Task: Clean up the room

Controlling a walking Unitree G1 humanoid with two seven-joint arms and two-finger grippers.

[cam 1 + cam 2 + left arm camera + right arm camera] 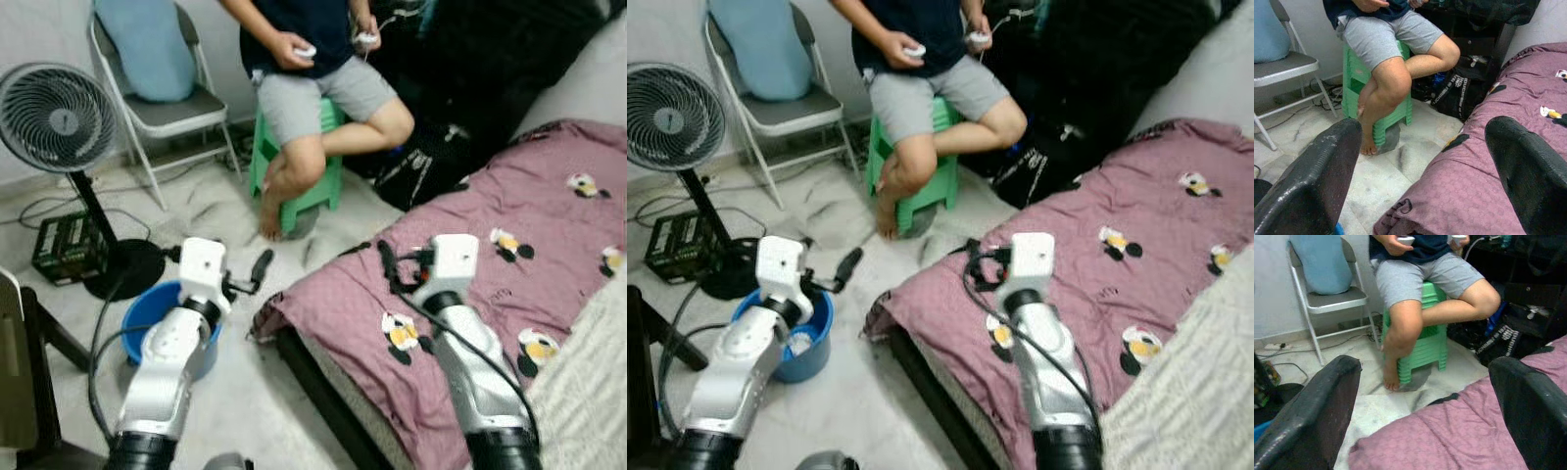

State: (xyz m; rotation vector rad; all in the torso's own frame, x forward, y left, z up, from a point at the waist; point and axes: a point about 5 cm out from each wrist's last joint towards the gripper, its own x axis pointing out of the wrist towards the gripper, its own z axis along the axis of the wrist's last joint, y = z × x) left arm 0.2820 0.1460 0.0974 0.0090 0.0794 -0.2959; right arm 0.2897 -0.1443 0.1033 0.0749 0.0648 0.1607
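left gripper [257,269] fingers spread, empty, over floor [230,211] between blue bucket [147,311] and bed corner. right gripper [390,262] also spread, empty, above pink sheet [470,284]. person [313,88] sits on green stool [318,186] ahead, fan [54,117] at left.

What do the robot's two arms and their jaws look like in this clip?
Both arms are smooth silver tubes with black collars near the base. Each ends in a white, boxy wrist block. The left gripper and right gripper each carry two long black fingers, scuffed and matte in the wrist views. Black cables loop beside each arm.
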